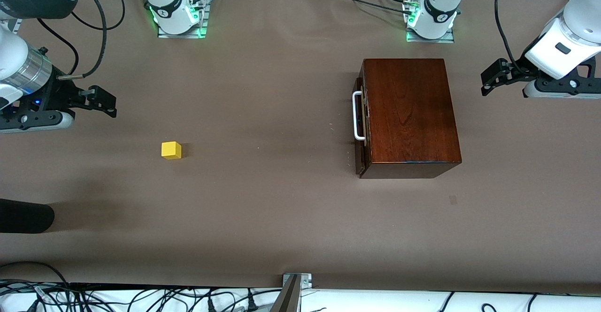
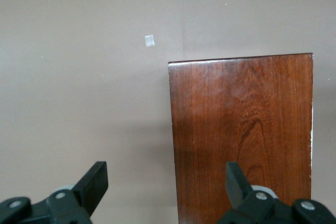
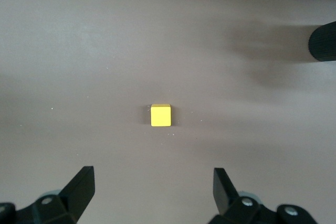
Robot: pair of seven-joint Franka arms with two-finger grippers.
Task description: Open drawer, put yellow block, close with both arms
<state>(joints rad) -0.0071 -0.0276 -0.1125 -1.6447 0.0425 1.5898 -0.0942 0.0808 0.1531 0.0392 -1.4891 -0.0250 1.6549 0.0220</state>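
Right gripper [image 1: 110,104] hung spread wide and empty, up over bare table well off the box [image 1: 408,115] toward my right arm's end. Yellow block [image 1: 171,150] sat between that gripper and the box, nearer the camera. Drawer [image 1: 360,124] was shut, handle [image 1: 357,116] facing the block. Left gripper [image 1: 488,83] hovered just off the box's outer edge, fingers apart too. Judgement: hook the handle square, pull straight.

Drawer [image 1: 360,115] interior hidden inside box [image 1: 407,115] (front shut). Dark object [image 1: 23,216] cut by front view edge, unidentifiable.
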